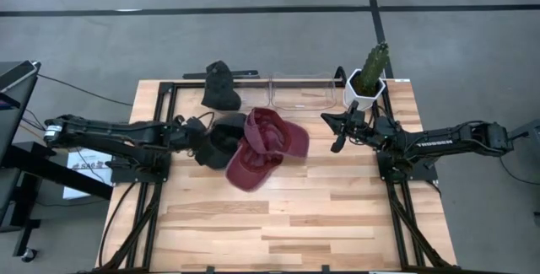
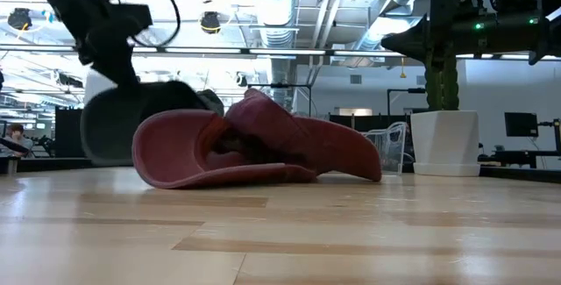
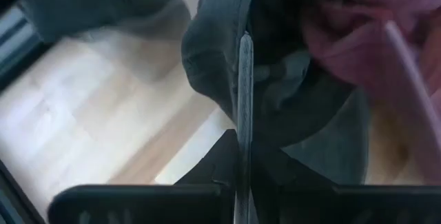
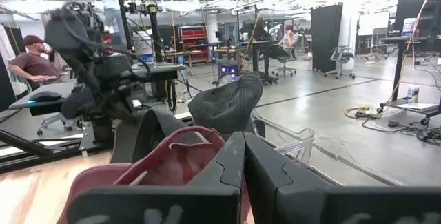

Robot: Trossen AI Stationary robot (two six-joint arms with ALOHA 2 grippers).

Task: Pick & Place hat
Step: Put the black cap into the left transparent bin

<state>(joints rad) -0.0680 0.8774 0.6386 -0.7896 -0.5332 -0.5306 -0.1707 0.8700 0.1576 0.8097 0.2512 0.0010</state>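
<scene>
The left tool (image 1: 211, 139) has its fingers pinched nearly together on the rim of a dark grey fabric cap (image 1: 221, 137); in the left wrist view a thin fold of that cloth (image 3: 244, 100) stands edge-on between them. That cap hangs left of centre above the pale wooden tabletop (image 1: 295, 215), beside two floppy maroon hats, already gripped and lifted free of them. From table height the two maroon hats lie slumped and overlapping, with one brim flat on the wood. A second dark grey cap (image 1: 221, 87) rests at the far edge, beside a clear plastic bin (image 1: 301, 91), probably the intended drop spot. The right tool (image 1: 339, 131) waits shut and empty near a white pot holding a green cactus (image 1: 369, 76).
</scene>
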